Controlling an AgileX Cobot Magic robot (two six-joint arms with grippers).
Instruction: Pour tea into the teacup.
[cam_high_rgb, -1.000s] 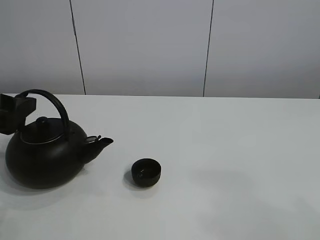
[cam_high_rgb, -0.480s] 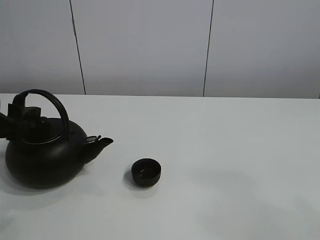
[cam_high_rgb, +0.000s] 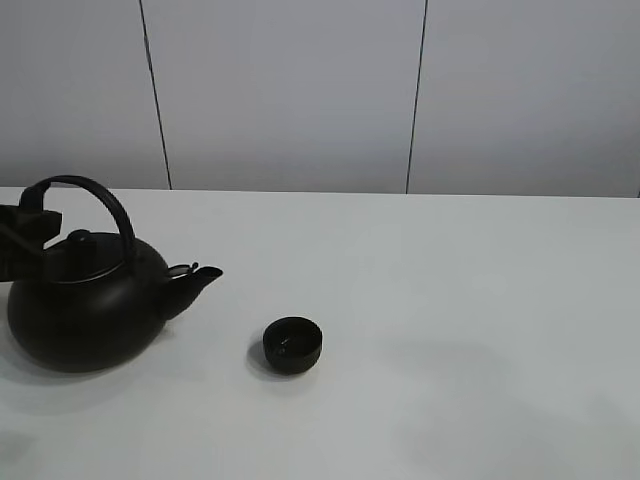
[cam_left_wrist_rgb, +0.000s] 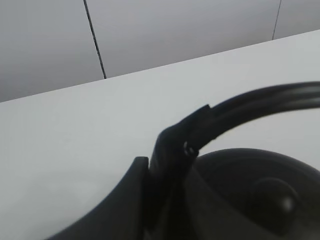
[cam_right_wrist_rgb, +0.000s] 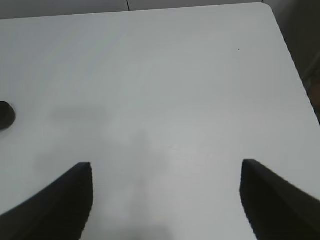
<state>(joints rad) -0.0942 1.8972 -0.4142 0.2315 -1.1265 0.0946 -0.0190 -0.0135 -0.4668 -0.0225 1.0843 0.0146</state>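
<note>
The small black teacup (cam_high_rgb: 292, 344) stands upright on the white table (cam_high_rgb: 470, 300), to the right of the spout of the big black kettle (cam_high_rgb: 85, 312). It also shows at the edge of the right wrist view (cam_right_wrist_rgb: 5, 115). My left gripper (cam_high_rgb: 25, 235) is shut on the left end of the kettle's arched handle (cam_high_rgb: 105, 200). The left wrist view shows the gripper (cam_left_wrist_rgb: 150, 185) clamped on the handle (cam_left_wrist_rgb: 260, 100) above the lid. No stream of tea is visible. My right gripper (cam_right_wrist_rgb: 165, 200) is open and empty over bare table, out of the exterior view.
A grey panelled wall (cam_high_rgb: 290, 90) runs behind the table. The table's far right corner (cam_right_wrist_rgb: 265, 7) shows in the right wrist view.
My left gripper has closed on the handle's left end. The kettle has shifted slightly left and its spout has risen a little. The teacup has not moved.
</note>
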